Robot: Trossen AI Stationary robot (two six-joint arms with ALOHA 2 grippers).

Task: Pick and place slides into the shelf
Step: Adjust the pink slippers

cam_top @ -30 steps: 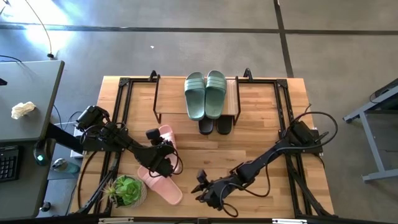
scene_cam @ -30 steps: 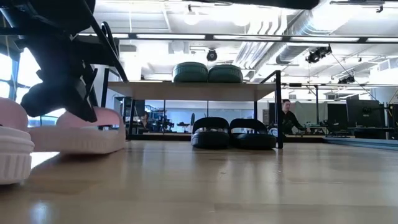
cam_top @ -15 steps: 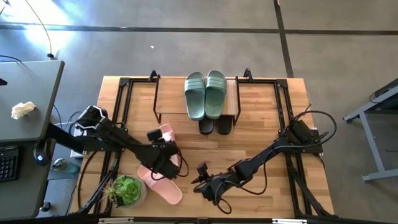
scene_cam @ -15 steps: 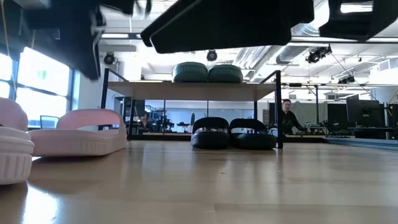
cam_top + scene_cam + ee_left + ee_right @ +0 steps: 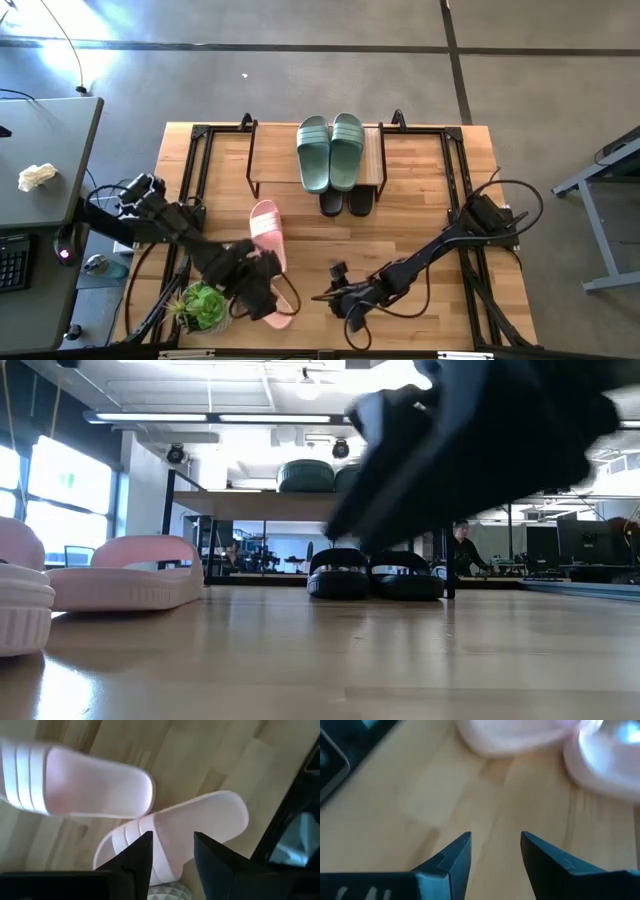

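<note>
The left hand (image 5: 262,296) hung released, fingers (image 5: 141,854) parted, directly over the nearer pink slide (image 5: 272,303) at the front left of the surface (image 5: 420,215), gripping nothing. The right hand (image 5: 326,297), just beside that slide on its other side, was also released, its two fingers (image 5: 454,859) spread above bare wood with the pink slides at the far edge of its wrist view.

Largest of all was the wooden surface, carrying everything. On its far middle stood one shelf (image 5: 374,160), a light plank top on black wire side frames. The shelf held two pairs: the two sage green slides (image 5: 330,150) lay side by side on the plank top, and the two black slides (image 5: 346,203) sat side by side beneath it, their heels poking out toward the front. In the low view the green pair (image 5: 333,476) showed above the plank and the black pair (image 5: 375,574) on the surface below.

The third pair, two pink slides, lay outside the shelf. One pink slide (image 5: 267,226) rested alone at left of centre, well in front of the shelf; the other lay nearer the front edge under the left hand, angled across it.

One small green potted plant (image 5: 204,306) stood at the front left corner, close beside the left hand.
</note>
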